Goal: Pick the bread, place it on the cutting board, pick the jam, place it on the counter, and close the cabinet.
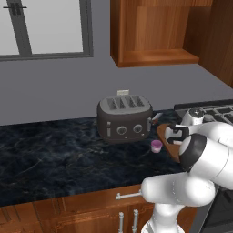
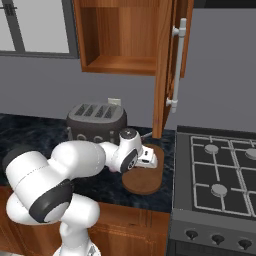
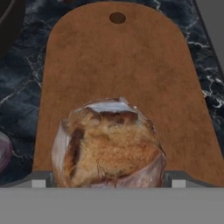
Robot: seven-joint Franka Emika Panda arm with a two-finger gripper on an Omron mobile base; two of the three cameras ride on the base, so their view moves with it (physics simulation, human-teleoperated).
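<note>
Hand view: the end effector (image 3: 109, 183) gripped the bread (image 3: 108, 144) over the cutting board (image 3: 131, 70); the jam (image 1: 156, 146) sat on the counter (image 1: 54, 154) near the toaster (image 1: 124, 118). No readable writing.

A dark grey four-slot toaster (image 1: 124, 118) stands near a gas stove (image 2: 220, 170), a window (image 1: 43, 27) above.

No legible text — none anywhere

The white arm reaches forward and low, elbow bent, its gripper (image 2: 154, 159) pointing down (finger tips barely visible, spread wide at either side of the hand view).
</note>
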